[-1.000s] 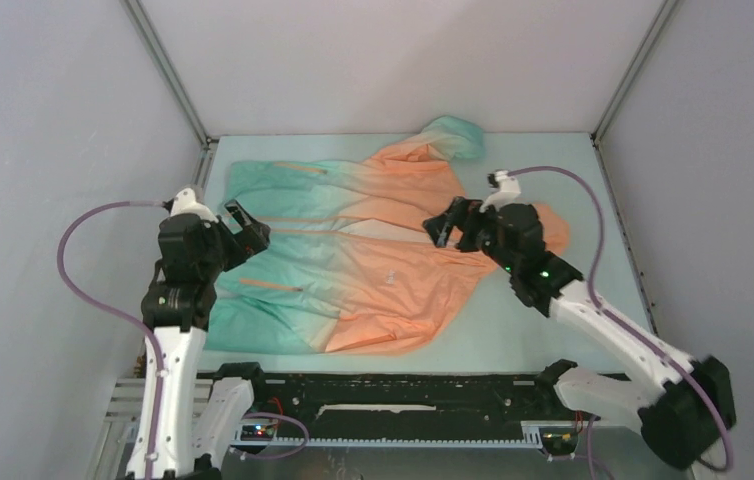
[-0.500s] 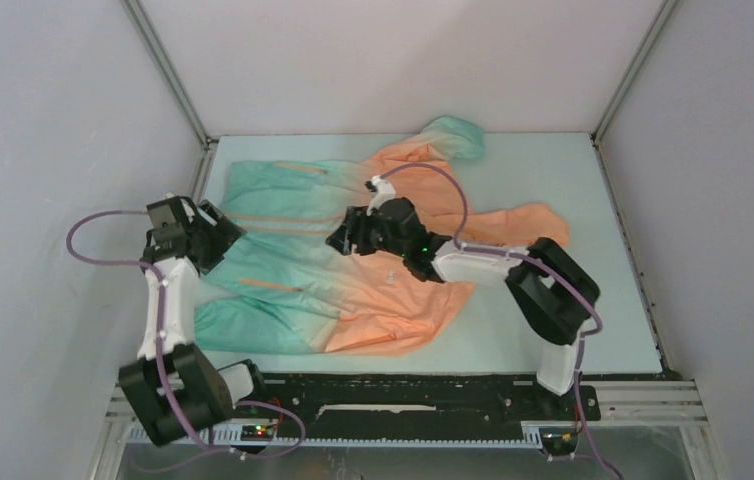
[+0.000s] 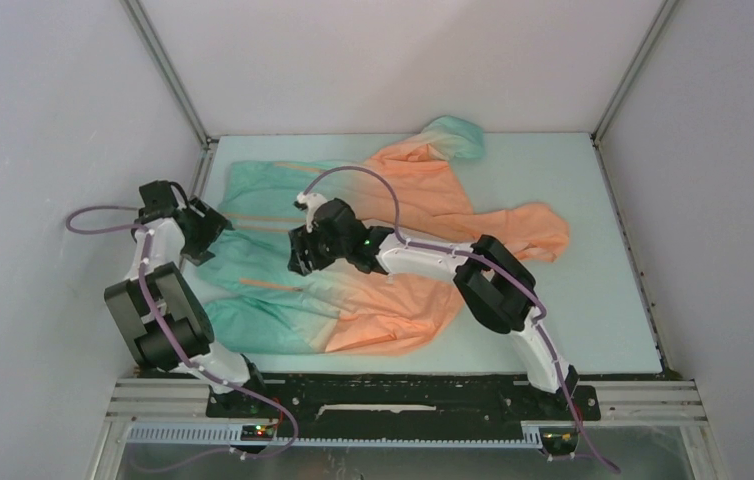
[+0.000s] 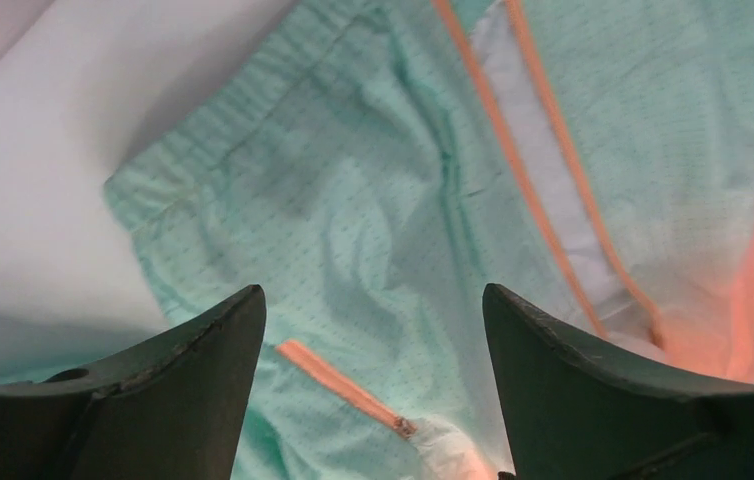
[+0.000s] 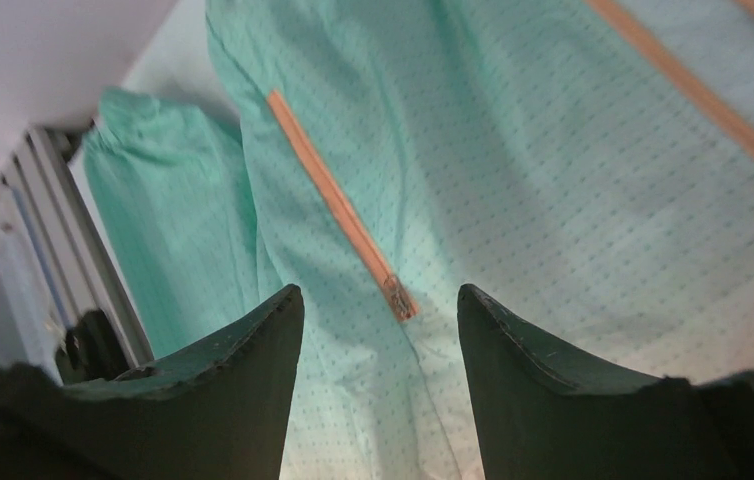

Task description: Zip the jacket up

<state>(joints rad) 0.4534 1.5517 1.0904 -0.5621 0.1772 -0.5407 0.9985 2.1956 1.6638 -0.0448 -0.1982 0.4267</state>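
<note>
Jacket (image 3: 373, 310) lies spread out; left gripper (image 4: 371, 295) and right gripper (image 5: 378, 292) gape wide above it, empty.

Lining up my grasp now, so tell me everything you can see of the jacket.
The jacket is thin dotted fabric, fading from teal to orange, lying spread and wrinkled on the table, hem toward the left arm. Its orange front zip stands open near the hem, pale lining showing between. A pocket zip looks closed. The left gripper and right gripper hover open above it, apparently not touching.
</note>
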